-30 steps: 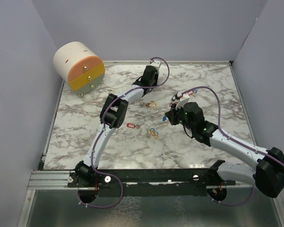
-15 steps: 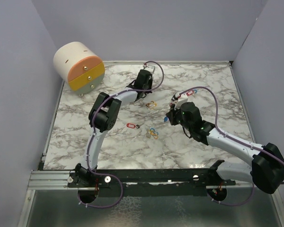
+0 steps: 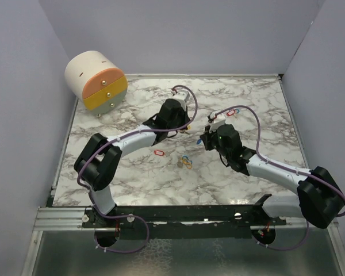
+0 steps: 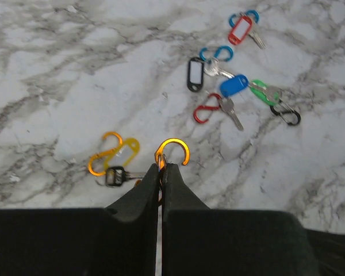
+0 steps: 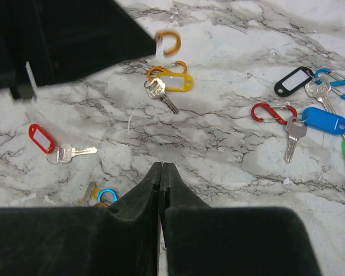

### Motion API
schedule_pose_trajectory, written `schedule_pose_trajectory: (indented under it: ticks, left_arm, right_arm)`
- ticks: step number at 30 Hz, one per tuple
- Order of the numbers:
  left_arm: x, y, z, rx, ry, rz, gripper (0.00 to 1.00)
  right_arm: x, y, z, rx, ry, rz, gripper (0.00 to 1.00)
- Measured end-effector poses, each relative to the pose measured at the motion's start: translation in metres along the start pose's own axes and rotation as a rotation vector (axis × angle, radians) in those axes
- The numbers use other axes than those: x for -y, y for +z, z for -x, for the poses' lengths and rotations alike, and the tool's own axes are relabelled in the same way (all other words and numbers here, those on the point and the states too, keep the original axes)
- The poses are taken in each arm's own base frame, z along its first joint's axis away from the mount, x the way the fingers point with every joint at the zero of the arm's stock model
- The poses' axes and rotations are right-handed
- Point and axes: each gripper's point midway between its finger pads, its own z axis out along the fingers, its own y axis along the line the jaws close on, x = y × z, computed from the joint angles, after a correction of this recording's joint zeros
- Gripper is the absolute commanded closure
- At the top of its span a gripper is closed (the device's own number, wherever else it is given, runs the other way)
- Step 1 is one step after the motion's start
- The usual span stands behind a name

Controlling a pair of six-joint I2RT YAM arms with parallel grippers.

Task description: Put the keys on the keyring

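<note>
My left gripper [image 4: 162, 167] is shut on an orange carabiner keyring [image 4: 172, 150], held a little above the marble table. A yellow-tagged key with an orange clip [image 4: 112, 154] lies just to its left. Further away lie a red-tagged key [image 4: 240, 29], a black tag [image 4: 195, 73], a blue-tagged key [image 4: 234, 85] and a green tag [image 4: 261, 92]. My right gripper [image 5: 161, 165] is shut with nothing visible in it, hovering over bare marble. It faces the left gripper [image 5: 75, 40]. Another red-tagged key [image 5: 41, 138] lies to its left, and the blue-tagged key [image 5: 325, 121] to its right.
A round drawer unit [image 3: 96, 80] stands at the back left. Loose clips lie about: red [image 5: 270, 112], blue [image 5: 106, 196] and black [image 4: 287, 115]. A small cluster of clips [image 3: 186, 161] and a red tag [image 3: 158, 153] lie mid-table. Walls close in three sides.
The left arm's elbow has swung down and to the left, and its gripper has moved nearer with the orange carabiner. The right gripper has hardly moved.
</note>
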Motion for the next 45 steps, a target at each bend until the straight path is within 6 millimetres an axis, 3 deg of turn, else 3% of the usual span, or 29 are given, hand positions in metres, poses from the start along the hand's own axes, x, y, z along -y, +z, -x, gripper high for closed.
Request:
schedule_pose_trajectory:
  ticks: [4, 7, 14, 28, 45]
  left_arm:
    - [0.03, -0.02, -0.035, -0.054, 0.014, -0.055, 1.0]
    - [0.033, -0.033, -0.052, -0.083, 0.009, -0.059, 1.0]
    - [0.037, -0.044, -0.046, -0.064, -0.011, -0.068, 1.0]
    - [0.048, -0.045, -0.064, -0.115, 0.009, -0.082, 1.0]
    - [0.07, -0.045, -0.067, -0.125, 0.043, -0.127, 1.0]
  right_arm:
    - [0.0, 0.002, -0.001, 0.032, -0.012, 0.009, 0.99]
    - [0.0, 0.001, -0.004, 0.044, -0.022, 0.018, 0.99]
    - [-0.004, 0.0, 0.003, 0.086, -0.038, 0.046, 0.99]
    - [-0.009, 0.001, 0.003, 0.09, -0.045, 0.076, 0.99]
    - [-0.01, 0.005, 0.0, 0.082, -0.046, 0.079, 0.99]
